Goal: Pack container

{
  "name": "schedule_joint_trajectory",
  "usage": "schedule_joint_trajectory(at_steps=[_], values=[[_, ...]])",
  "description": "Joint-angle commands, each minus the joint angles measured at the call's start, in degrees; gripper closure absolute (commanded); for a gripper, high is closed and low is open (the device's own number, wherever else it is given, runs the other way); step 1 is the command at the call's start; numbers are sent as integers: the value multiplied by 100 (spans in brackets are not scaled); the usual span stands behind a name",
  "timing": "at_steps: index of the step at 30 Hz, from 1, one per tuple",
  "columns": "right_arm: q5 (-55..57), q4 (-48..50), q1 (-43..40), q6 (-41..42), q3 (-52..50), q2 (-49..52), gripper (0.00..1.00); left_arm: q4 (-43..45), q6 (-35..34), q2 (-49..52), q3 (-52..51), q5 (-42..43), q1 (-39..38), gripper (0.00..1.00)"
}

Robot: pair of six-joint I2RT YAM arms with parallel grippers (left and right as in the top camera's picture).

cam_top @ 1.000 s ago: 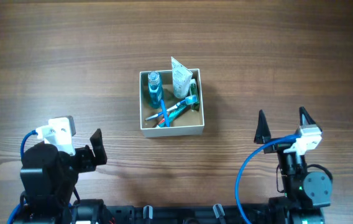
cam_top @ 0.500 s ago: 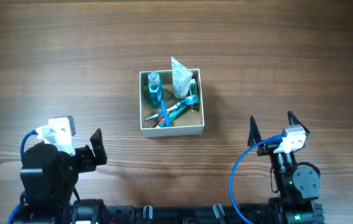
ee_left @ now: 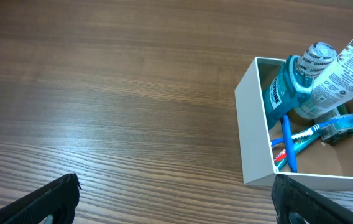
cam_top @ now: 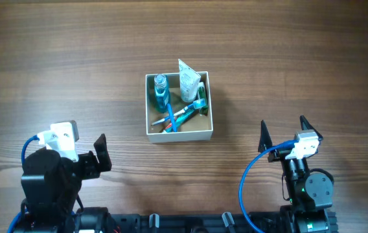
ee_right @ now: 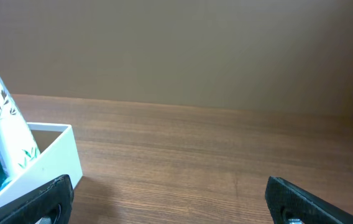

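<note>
At mid-table, clear of both arms: container (cam_top: 179, 135), upright, holding mouthwash bottle (cam_top: 161, 90), toothbrush (cam_top: 185, 112) and toothpaste tube (cam_top: 188, 80), the last leaning out past the far rim. Likely hazard: tube tipping out, or thin-walled box skidding, if clipped by a finger during any reach. Lies ahead and rightward of left end effector (ee_left: 175, 202), ahead and leftward of right end effector (cam_top: 283, 131), well apart from each; both spread wide, gripping nothing.

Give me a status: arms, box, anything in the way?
Left gripper open, empty. Right gripper open, empty. Container holds bottle, tube, toothbrush. Nothing blocks it.
</note>
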Motion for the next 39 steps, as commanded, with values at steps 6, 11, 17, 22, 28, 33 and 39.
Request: schedule_joint_trajectory(at_steps=[6, 11, 17, 22, 28, 33, 39], values=[[-92, 33, -24, -96, -7, -20, 0, 0, -74, -33, -24, 87, 35, 0], [-92, 33, -24, -96, -7, -20, 0, -85, -79, -354, -46, 345, 33, 0], [-92, 33, -24, -98, -7, -17, 0, 70, -52, -2212, -885, 345, 57, 0], [-92, 31, -24, -98, -7, -20, 0, 2361, 116, -2769, -2522, 350, 55, 0], [-92, 33, -24, -98, -7, -17, 0, 5578, 107, -2796, -4730, 393, 39, 0], [-92, 33, -24, -98, -7, -20, 0, 5278, 94, -2796, -4758, 501, 20, 0], [-92, 33, -24, -98, -7, -20, 0, 5278, 96, -2796, -4758, 498, 20, 0]])
